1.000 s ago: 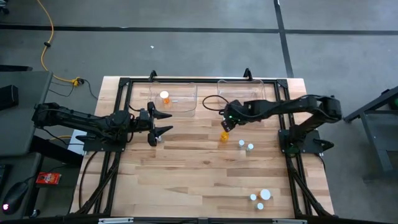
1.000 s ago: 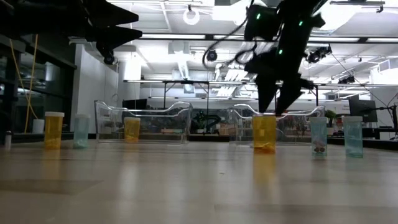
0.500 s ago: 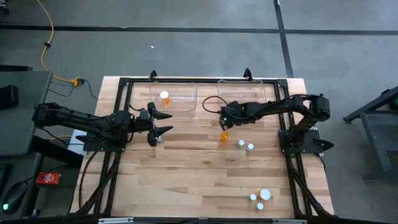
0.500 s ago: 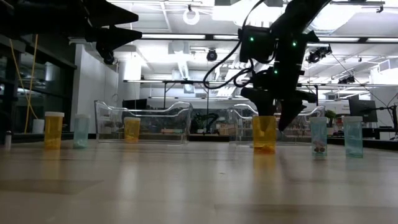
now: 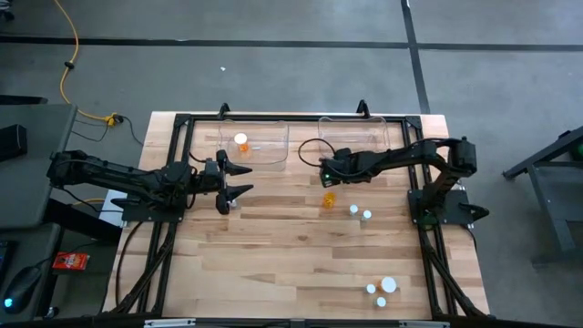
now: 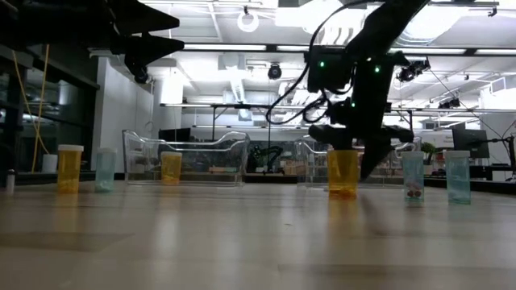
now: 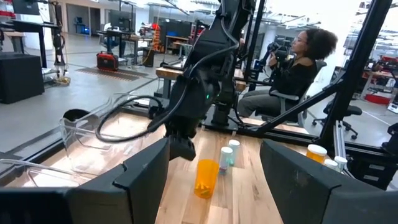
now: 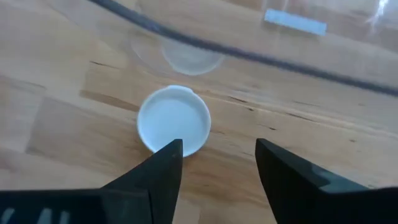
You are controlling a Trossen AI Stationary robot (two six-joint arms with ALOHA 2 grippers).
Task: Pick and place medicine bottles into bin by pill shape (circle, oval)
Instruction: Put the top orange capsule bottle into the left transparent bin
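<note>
An orange medicine bottle (image 5: pixel 328 199) stands upright on the table in front of the right clear bin (image 5: pixel 360 137); it has no white cap. My right gripper (image 8: pixel 217 152) hangs open over it, pointing steeply down. In the low view the fingers straddle the bottle's top (image 6: pixel 343 155). My left gripper (image 5: pixel 248 179) waits open and level at the table's left. Another orange bottle (image 5: pixel 240 141) stands in the left bin (image 5: pixel 260 150).
Two pale bottles (image 5: pixel 360 213) stand just right of the orange one. Three more bottles (image 5: pixel 381 290) stand near the front right edge, and a small one (image 5: pixel 232 204) stands below my left gripper. A seated person (image 7: pixel 292 68) is beyond the table.
My right gripper has sunk from above the orange bottle to the level of its top, rolling about its own axis and drifting slightly toward the table's left. The bottle has stayed where it was.
</note>
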